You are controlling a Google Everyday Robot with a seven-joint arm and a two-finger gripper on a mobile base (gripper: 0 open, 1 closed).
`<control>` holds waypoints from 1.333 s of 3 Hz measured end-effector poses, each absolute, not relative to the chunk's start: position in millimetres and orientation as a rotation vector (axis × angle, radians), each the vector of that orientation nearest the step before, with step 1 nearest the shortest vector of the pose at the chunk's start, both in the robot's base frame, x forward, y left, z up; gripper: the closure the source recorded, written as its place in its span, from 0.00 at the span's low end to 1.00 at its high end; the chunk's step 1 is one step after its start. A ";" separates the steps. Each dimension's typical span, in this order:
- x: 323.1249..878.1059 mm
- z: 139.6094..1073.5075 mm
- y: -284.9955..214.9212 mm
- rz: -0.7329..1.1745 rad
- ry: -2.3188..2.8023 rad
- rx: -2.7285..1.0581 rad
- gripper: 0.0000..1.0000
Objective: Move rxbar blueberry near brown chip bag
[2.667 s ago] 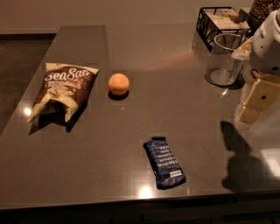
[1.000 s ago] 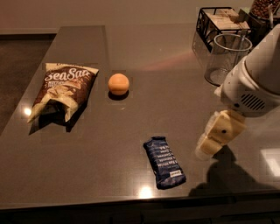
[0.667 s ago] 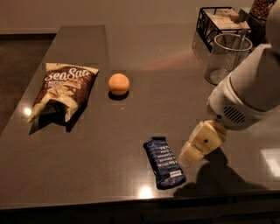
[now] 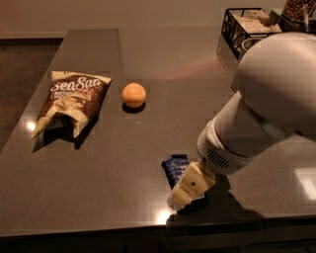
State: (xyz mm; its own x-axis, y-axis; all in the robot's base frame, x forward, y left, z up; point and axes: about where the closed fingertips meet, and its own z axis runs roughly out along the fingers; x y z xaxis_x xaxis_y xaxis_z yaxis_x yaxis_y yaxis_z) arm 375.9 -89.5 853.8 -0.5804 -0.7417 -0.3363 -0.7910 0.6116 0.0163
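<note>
Nearest the front edge of the table [image 4: 98, 192], the gripper [image 4: 190, 187] sits low over the near end of the rxbar blueberry [image 4: 175, 167], covering that end so only the far, navy part of the wrapper shows. Whether the gripper is wide, narrow or already clamped on the bar cannot be told from this angle. The bar lies flat close to the table's edge, so a misjudged descent could nudge it toward the drop, and a hold on one end alone would likely let the slick wrapper pivot or slip during the carry. The bulky white arm [image 4: 261, 108] rises to the right and blocks much of that side. Further back and to the left, an orange fruit [image 4: 134, 95] rests roughly between the bar and the brown chip bag [image 4: 71, 101], well apart from both. A low sweep toward the bag could set it rolling. The surface is dark, smooth and glossy, with bright glints. At the far right stands a wire basket [image 4: 242, 22]. Beyond are a pale wall [image 4: 123, 12] and a dark floor [image 4: 19, 74].
</note>
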 end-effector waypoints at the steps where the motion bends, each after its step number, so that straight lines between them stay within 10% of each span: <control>1: 368.6 837.8 -71.3 0.245 2.565 -1.246 0.00; 4: 370.5 834.3 -53.1 0.243 2.576 -1.247 0.64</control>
